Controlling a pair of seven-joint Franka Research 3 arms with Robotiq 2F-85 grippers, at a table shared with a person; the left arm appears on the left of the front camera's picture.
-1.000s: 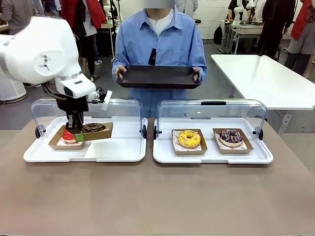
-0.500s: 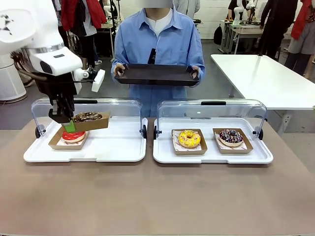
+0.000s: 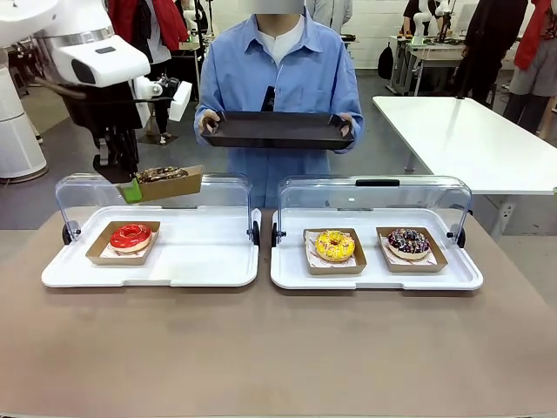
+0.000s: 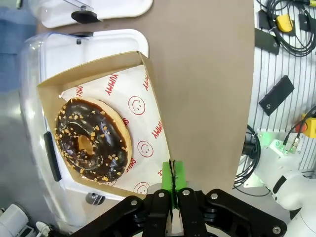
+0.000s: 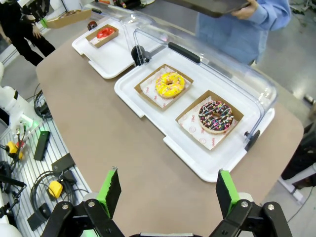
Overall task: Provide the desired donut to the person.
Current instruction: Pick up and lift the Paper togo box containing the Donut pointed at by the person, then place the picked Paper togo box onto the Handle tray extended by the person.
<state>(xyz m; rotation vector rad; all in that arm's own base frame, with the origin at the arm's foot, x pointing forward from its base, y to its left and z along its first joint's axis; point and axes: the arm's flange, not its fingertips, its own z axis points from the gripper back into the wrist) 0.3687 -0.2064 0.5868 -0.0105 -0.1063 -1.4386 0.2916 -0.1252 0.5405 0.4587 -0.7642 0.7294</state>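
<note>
Chocolate donut [image 3: 159,174] in its cardboard tray [image 3: 180,185] hangs over the left white tray [image 3: 200,261], pinched by one edge in the closed left gripper [image 3: 132,190], with the black tray [image 3: 278,132] held by the person [image 3: 278,78] lying beyond and rightward, while the right gripper [image 5: 168,190] gapes empty.

Grey floor [image 3: 383,161] behind — a white table [image 3: 461,139] at right, white wall [image 3: 370,22] farther back.
</note>
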